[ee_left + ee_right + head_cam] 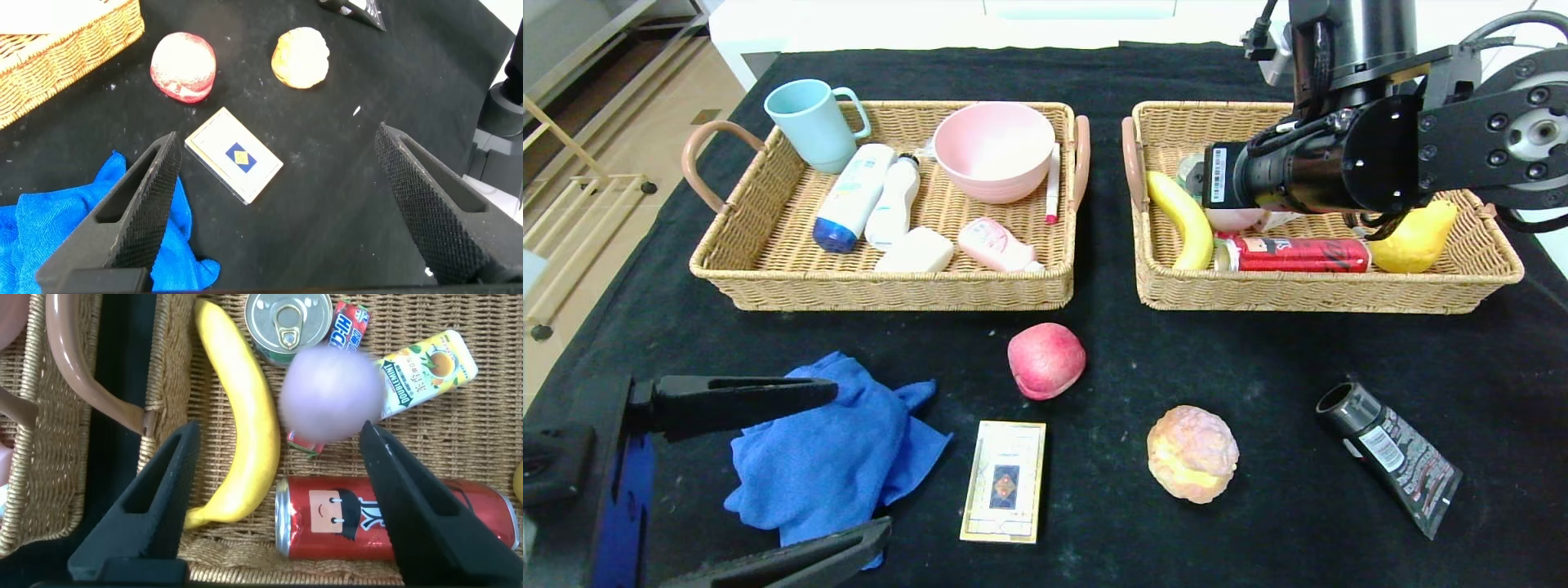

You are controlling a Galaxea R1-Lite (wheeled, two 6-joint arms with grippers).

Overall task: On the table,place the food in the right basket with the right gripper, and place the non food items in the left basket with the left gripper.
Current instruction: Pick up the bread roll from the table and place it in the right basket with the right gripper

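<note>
My right gripper [279, 433] hangs open over the right basket [1307, 294]. A pale pink round fruit [331, 392] shows blurred just beyond its fingers, free of them, above a banana [241, 416] and a red can [392, 518]. On the table in front lie a red peach [1045, 360], a cream puff [1192, 453], a card box [1004, 480], a blue cloth [825, 445] and a black tube [1392, 453]. My left gripper [859, 457] stands open low at the near left, over the cloth's edge, with the card box [234, 155] just ahead.
The left basket [882, 290] holds a blue mug, a pink bowl, bottles and a pen. In the right basket also lie a tin can [288, 322], packs of candy and mints and a yellow fruit [1417, 237]. Black cloth covers the table.
</note>
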